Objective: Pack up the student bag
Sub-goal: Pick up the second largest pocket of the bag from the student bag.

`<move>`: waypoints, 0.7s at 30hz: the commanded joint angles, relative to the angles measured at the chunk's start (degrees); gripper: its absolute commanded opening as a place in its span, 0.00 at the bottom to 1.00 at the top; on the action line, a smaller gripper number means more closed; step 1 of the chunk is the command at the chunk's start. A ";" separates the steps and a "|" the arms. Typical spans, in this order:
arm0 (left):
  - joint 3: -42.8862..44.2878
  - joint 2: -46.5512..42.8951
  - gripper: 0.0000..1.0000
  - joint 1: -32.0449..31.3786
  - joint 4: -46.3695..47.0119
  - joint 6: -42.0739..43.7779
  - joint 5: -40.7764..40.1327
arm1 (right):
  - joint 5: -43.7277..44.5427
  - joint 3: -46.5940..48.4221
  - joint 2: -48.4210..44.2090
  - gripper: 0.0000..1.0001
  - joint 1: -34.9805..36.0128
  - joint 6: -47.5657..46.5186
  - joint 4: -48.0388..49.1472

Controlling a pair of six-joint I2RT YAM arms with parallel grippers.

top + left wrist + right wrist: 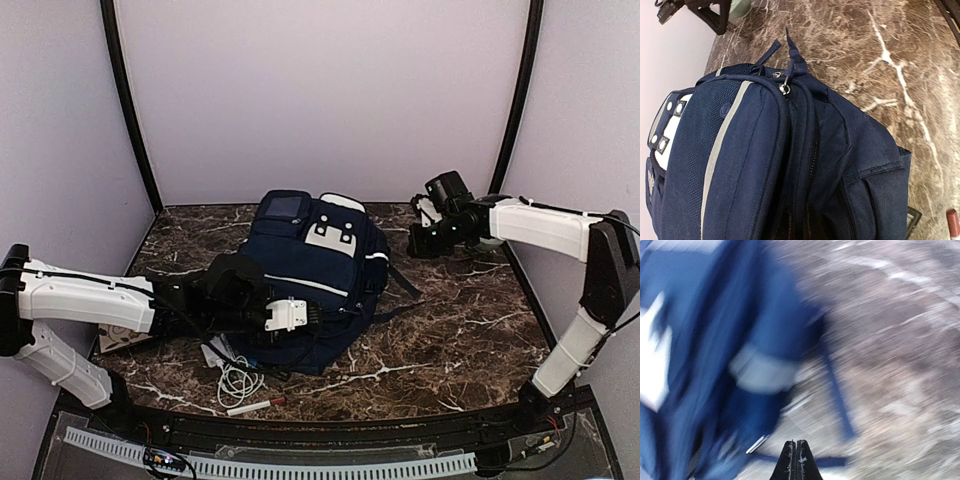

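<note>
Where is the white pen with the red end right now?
Top external view: the pen lies near the table's front edge, left of centre, just in front of the coiled white cable beside the student bag.

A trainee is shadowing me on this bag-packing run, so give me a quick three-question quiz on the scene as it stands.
1. True or false: the right gripper is clamped on the student bag.
2. What lies on the table by the bag's near-left corner? A) white cable B) mug C) scissors
3. Which gripper is over the bag?
Key: 1 false; it is shut on nothing, away from the bag. 2 A. 3 the left gripper.
</note>
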 commanded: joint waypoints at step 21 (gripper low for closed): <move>-4.00 -7.47 0.00 -2.86 1.82 -0.21 -0.16 | -19.23 -24.44 -12.74 0.47 13.96 -7.96 23.62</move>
